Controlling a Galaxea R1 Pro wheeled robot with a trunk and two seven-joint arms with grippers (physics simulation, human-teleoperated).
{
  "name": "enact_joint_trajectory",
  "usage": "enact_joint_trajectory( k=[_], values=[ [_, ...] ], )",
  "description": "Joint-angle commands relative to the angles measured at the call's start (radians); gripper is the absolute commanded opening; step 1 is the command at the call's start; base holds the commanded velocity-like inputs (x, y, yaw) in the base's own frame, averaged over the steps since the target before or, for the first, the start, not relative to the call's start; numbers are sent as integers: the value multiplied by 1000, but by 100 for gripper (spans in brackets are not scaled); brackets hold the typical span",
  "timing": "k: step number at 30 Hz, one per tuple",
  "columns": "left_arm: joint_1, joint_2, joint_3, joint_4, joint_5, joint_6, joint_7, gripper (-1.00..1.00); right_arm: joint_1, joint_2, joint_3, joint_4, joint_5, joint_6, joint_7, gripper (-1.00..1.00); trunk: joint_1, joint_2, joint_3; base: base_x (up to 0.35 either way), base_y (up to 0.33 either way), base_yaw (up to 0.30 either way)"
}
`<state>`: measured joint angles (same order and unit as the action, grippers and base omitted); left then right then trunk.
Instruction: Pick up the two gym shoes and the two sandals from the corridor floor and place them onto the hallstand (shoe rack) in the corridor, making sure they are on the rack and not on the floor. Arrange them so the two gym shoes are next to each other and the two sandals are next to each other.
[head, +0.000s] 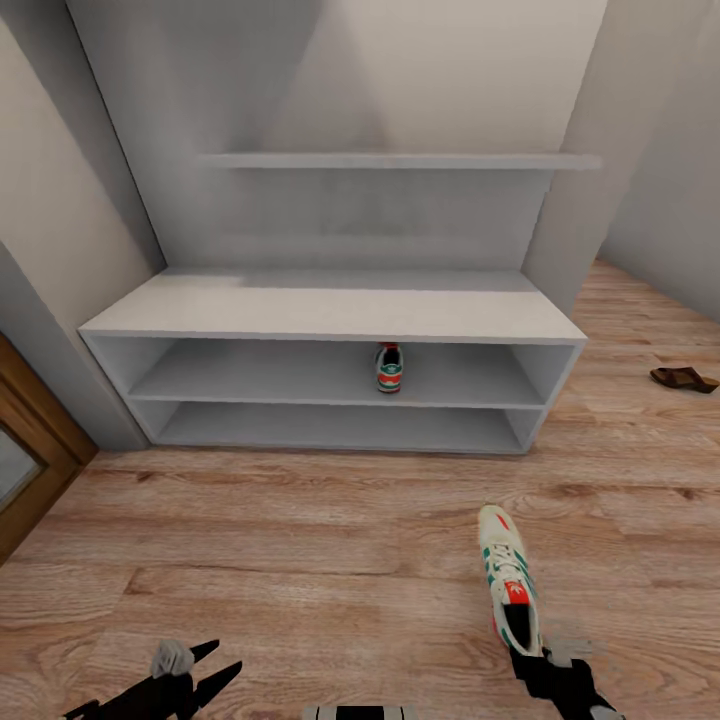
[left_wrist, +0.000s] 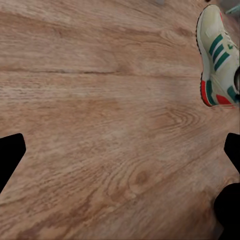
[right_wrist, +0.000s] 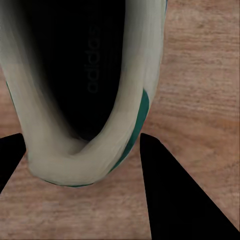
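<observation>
One gym shoe (head: 388, 368) stands heel-out on the upper of the two low shelves of the pale-grey hallstand (head: 330, 312). The other gym shoe (head: 508, 570) is over the corridor floor (head: 300, 560) in front of the rack, toe pointing at it. My right gripper (head: 527, 648) is shut on its heel. In the right wrist view the heel collar (right_wrist: 90, 155) sits between the two dark fingers (right_wrist: 170, 195). One brown sandal (head: 684, 378) lies on the floor at the far right. My left gripper (head: 192, 672) hangs open and empty over bare planks, with the held gym shoe (left_wrist: 217, 55) off to one side.
A wall shelf (head: 400, 160) hangs above the bench top. A wooden door frame (head: 35, 450) stands at the left beside the rack. Walls close in on both sides of the unit. Open floor runs from the rack toward me.
</observation>
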<state>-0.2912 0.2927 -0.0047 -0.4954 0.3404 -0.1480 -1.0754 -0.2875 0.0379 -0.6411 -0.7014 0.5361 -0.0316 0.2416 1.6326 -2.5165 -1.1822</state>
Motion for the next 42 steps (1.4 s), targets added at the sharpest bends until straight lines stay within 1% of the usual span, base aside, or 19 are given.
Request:
enact_joint_trajectory(
  k=[1,3,4,6,7,10,12,13,14,17,18,20,26,27,30,34,37,39,42],
  values=[
    [-1,0,0,0,2,-4,-3,100,-19,10,1,-1,9,24,-2,-100,0,0,-1,0,0,0],
    [-2,1,0,-1,4,-2,-6,100,-54,29,19,0,9,71,-24,-100,0,0,-1,0,0,0],
    [-4,3,1,-2,5,1,-10,100,-89,48,35,1,9,112,-48,-100,0,0,-1,0,0,0],
    [-6,5,1,-3,6,3,-16,100,-123,67,51,3,9,144,-73,-100,0,0,-1,0,0,0],
    [-11,7,0,-4,7,6,-24,100,-157,85,69,4,9,171,-100,-100,0,0,-1,0,0,0],
    [-20,8,0,-4,8,9,-38,100,-206,112,99,5,9,205,-146,-100,0,0,-1,0,0,0],
    [-27,9,-1,-4,7,12,-50,100,-253,134,129,6,8,238,-196,-100,0,0,-1,0,0,0],
    [-30,9,-1,-4,7,13,-56,100,-282,137,144,6,8,258,-228,-100,0,0,-1,0,0,0],
    [-31,9,-1,-4,7,13,-58,100,-297,137,149,6,7,268,-243,-100,0,0,-1,0,0,0],
    [-34,11,-1,-4,7,14,-65,100,-382,137,165,9,6,309,-289,-100,0,0,-1,0,0,0],
    [-34,13,-1,-4,8,14,-66,100,-394,137,166,9,6,313,-293,-100,0,0,-1,0,0,0],
    [-35,26,0,-4,11,14,-77,100,-465,137,169,8,5,353,-305,-100,0,0,-1,0,0,0],
    [-35,31,0,-5,11,16,-108,100,-537,137,170,9,5,401,-307,-100,0,0,-1,0,0,0],
    [-35,32,0,-5,11,15,-114,100,-586,137,170,10,4,438,-307,-100,0,0,-1,0,0,0],
    [-35,32,0,-5,11,16,-115,100,-606,137,170,8,3,478,-304,-100,0,0,-1,0,0,0],
    [-35,33,0,-5,11,16,-116,100,-609,137,170,8,-23,483,-302,-100,0,0,-1,0,0,0],
    [-35,33,0,-5,11,16,-116,100,-609,137,171,7,-66,486,-302,-100,0,0,-1,0,0,0],
    [-35,33,0,-5,11,15,-117,100,-610,137,172,6,-110,487,-302,-100,0,0,-1,0,0,0],
    [-35,33,0,-5,11,16,-119,100,-610,137,173,7,-138,487,-301,-100,0,0,-1,0,0,0]
  ],
)
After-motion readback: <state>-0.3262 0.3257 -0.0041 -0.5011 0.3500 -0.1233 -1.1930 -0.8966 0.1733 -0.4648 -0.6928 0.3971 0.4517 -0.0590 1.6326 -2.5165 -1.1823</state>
